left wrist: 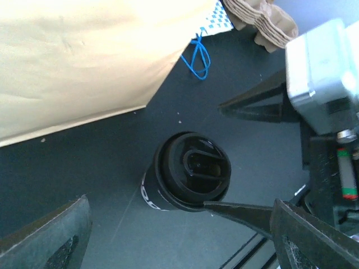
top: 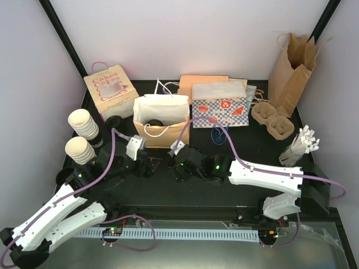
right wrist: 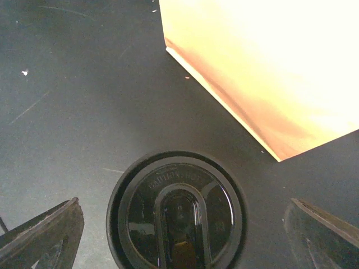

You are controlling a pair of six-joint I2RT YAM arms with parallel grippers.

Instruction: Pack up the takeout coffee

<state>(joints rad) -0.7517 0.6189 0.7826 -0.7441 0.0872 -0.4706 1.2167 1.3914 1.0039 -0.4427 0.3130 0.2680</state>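
tight room around the takeout coffee (right wrist: 178, 216)
it is bracketed by the spread fingers of the right gripper (right wrist: 182, 230), with a gap at each side. the open paper bag (top: 161, 120) is stood close behind, mouth faced upward. bare black table (right wrist: 84, 84) is seen between the two; the left gripper (left wrist: 182, 241) is held wide nearby.

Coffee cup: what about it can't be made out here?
Left wrist: the cup wall is mostly hidden under its lid; the print is cut short.
Right wrist: only the lid shows, cut off by the bottom edge; its lettering is blurred.
Top view: the cup is lost, small and dark, between the left gripper and right gripper.
Contents: hidden by the lid in every view.
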